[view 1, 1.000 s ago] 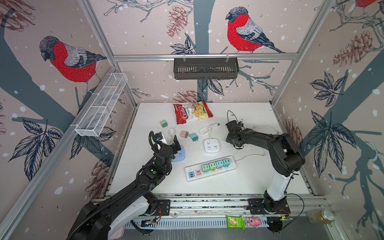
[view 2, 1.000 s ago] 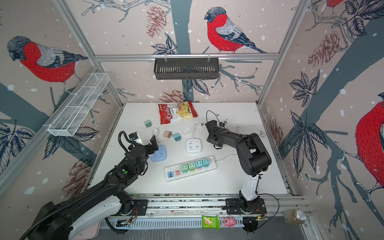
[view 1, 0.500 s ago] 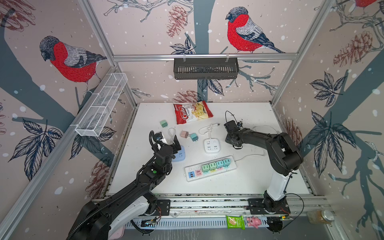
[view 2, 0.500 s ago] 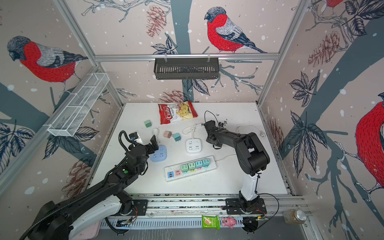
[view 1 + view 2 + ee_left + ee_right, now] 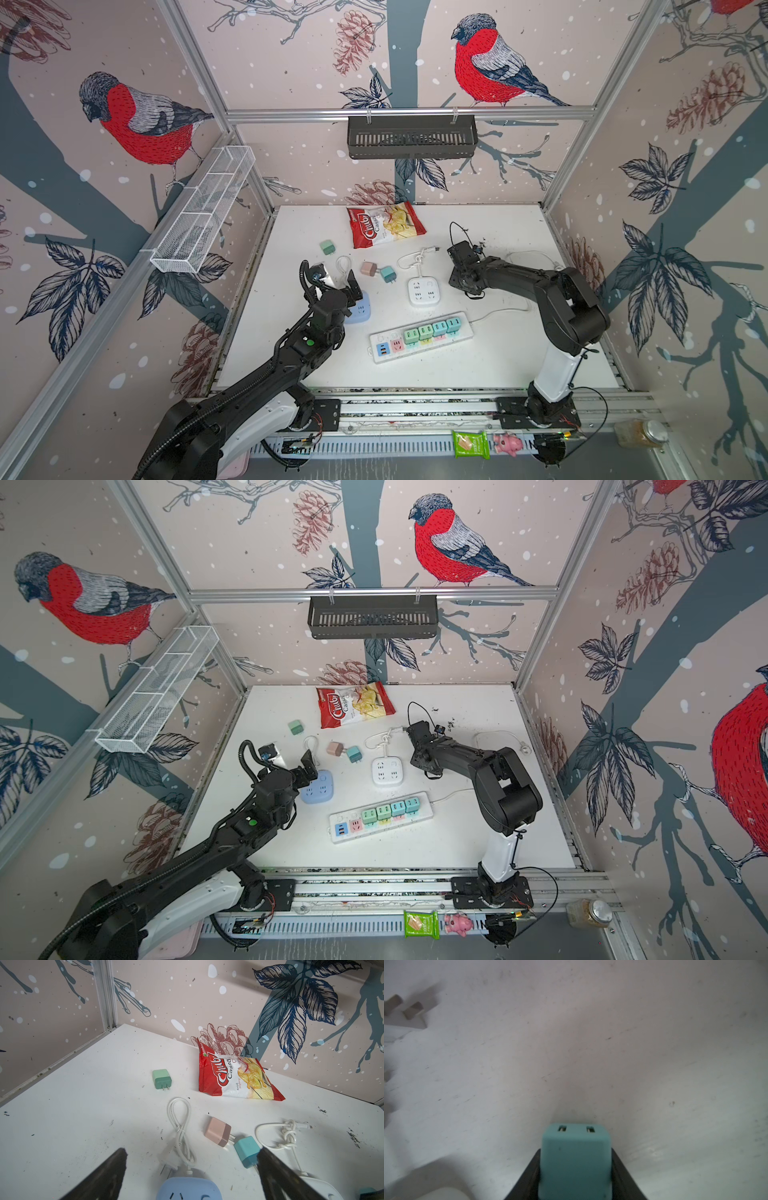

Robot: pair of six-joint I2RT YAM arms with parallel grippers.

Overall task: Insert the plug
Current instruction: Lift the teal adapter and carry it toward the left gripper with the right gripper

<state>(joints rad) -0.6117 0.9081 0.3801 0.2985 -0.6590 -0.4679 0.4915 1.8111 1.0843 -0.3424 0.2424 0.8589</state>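
The red snack bag [image 5: 234, 1078] on the surface [image 5: 83, 1105] carries a white brand word reading "Chub", its last letters lost in a crease. Beside it stands "Cassa" in dark letters, cut off, and below that small red print, "Keripik Singkong". In both top views only "Chub" and "Cass" are legible.

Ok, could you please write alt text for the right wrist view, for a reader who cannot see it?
The right gripper is shut on a teal plug, whose end face has two small dark slots; beyond it is only the scuffed white table. Off to one side, blurred, a white plug shows two metal prongs.
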